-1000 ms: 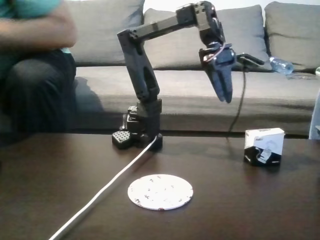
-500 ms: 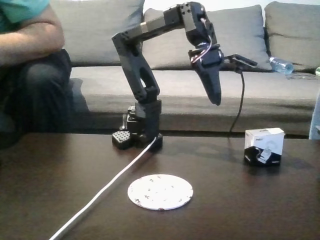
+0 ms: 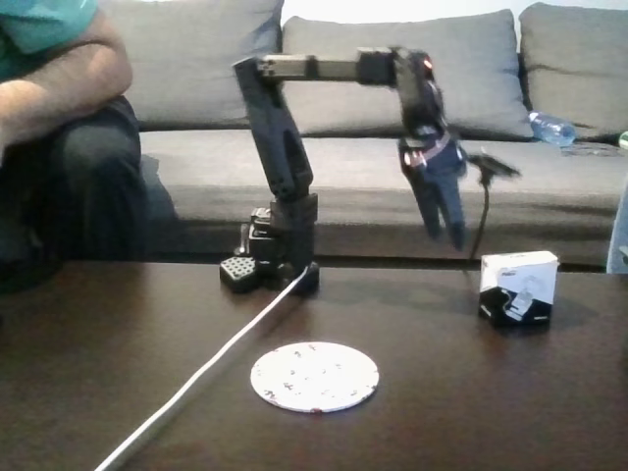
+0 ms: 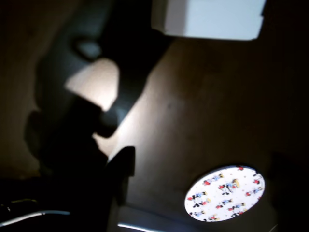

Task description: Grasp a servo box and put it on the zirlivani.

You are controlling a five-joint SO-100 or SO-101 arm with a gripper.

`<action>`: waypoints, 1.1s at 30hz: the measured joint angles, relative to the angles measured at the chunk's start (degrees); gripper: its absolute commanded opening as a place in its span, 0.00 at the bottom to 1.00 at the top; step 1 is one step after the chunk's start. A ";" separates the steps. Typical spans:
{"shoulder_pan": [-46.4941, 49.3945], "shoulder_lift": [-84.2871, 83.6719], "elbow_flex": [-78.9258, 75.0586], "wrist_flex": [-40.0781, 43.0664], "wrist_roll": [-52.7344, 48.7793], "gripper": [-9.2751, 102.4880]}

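Setting: dark wooden tabletop up front, grey sofa behind it, and a person's arm folded at the left edge of the fixed view.
Servo box: standing on the tabletop at the right of the fixed view, white top, black lower half with the printed picture, nothing touching it. The wrist view has its white top at the upper edge.
Zirlivani: white speckled disc lying flat near the front centre, well apart from the box, bare on top; in the wrist view it sits lower right.
Gripper: hanging in the air above and just left of the box in the fixed view, fingers pointing down, more than half open and still opening and holding nothing.
Arm: base at the back of the tabletop, white cable trailing forward past the disc.
Step in hand: the reach — closing in on the box, grasp not yet made, by my read.
Next move calls for: spreading the jaws wider than the box, shifting right over it, dropping to straddle its sides, then closing.
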State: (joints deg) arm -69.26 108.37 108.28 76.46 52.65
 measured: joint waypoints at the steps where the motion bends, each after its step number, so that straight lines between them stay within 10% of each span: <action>1: -0.62 -1.14 -0.70 -0.18 0.44 0.42; 33: -6.77 -26.28 -19.25 -7.65 4.48 0.42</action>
State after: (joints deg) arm -76.03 82.09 89.03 68.82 57.13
